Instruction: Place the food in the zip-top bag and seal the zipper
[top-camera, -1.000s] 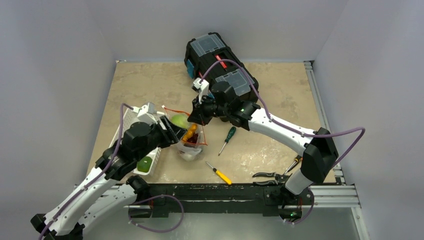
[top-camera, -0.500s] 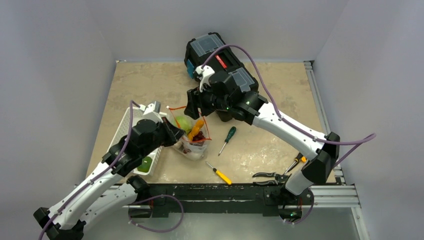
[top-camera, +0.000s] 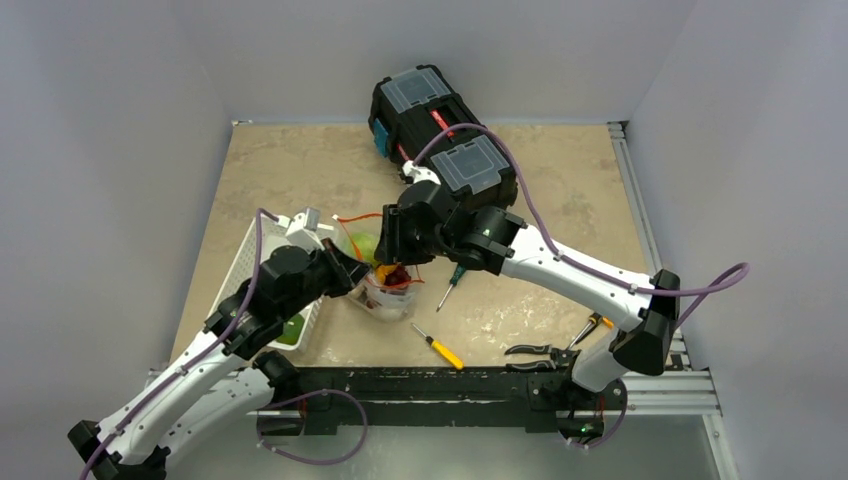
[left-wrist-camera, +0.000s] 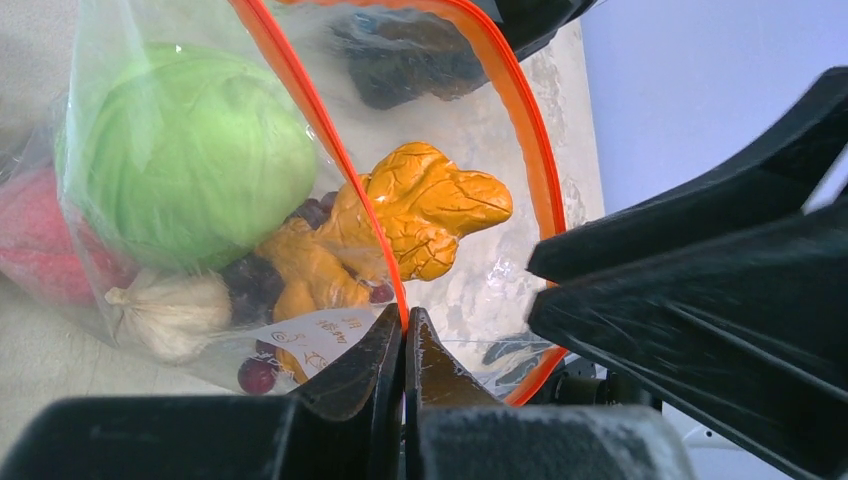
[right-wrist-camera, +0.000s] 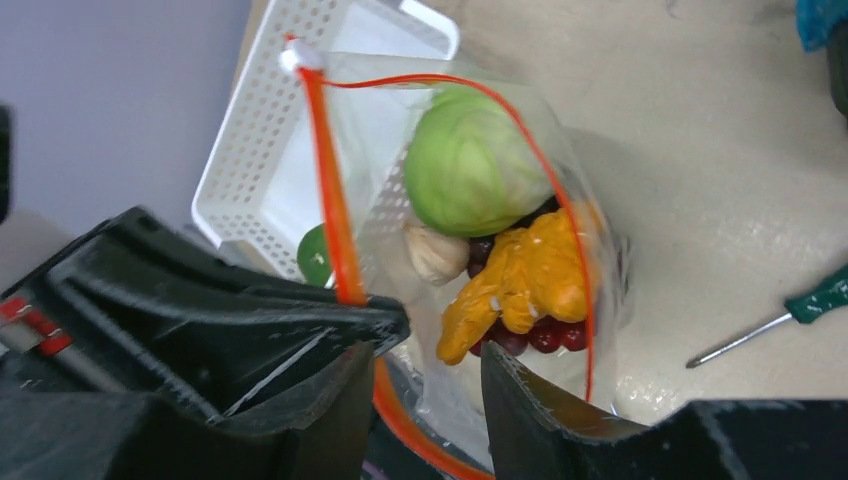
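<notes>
Top view: I see the zip-top bag (top-camera: 385, 293) standing mid-frame on the desk (top-camera: 300, 170), its mouth open. Left wrist: my left fingers (left-wrist-camera: 385, 370) are clenched on the zipper (left-wrist-camera: 325, 150), with the cabbage (left-wrist-camera: 190, 150) inside at upper left. Right wrist: my right fingers (right-wrist-camera: 525, 400) are parted at the bottom of the frame, the orange strip running between them.

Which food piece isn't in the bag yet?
The green round fruit, lying in the white basket; cabbage, grapes and the rest sit inside the zip-top bag.

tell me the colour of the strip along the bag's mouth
Orange-red; the zipper strip shows best in the right wrist view.
</notes>
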